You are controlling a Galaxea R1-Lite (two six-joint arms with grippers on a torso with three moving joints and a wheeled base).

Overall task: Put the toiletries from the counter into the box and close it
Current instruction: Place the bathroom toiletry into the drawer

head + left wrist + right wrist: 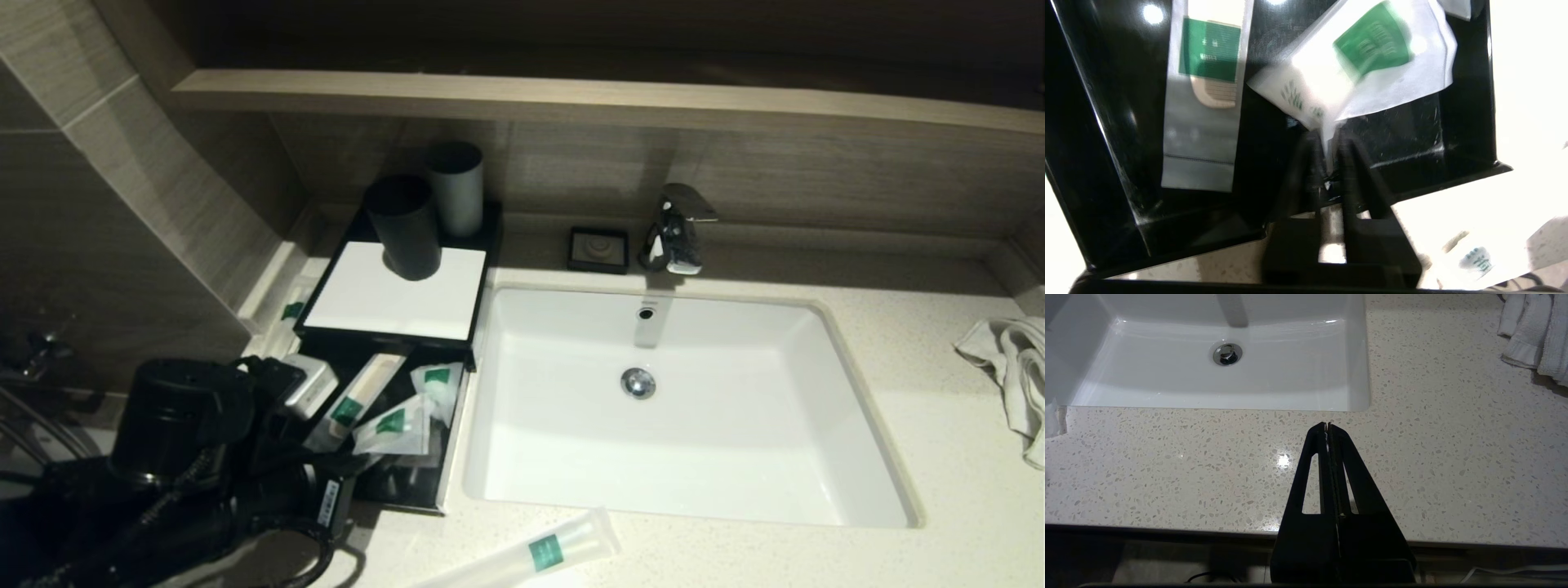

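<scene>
Counter (1208, 465): speckled stone, drawer (1470, 155) open
Left gripper (1327, 161): jaws slightly parted, pouch (1372, 81) corner between them
Pouch: light, limp, slippery; take an edge
Right gripper (1327, 425): clenched, empty, parked

1. A white basin (694, 425) is set into the speckled counter (939, 441).
2. On the counter are found a black box (392, 302), a soap dish (598, 249), a towel (1012, 367) and a tube (531, 555).

My left gripper (1327, 141) hangs over the near edge of the black drawer (1470, 161), its fingers (1349, 163) slightly parted with the corner of a white green-labelled pouch (1372, 69) between their tips. A long clear packet with a green label (1206, 98) lies flat in the drawer, well off to one side of my fingers. Speckled counter (1229, 267) shows under them.
</scene>
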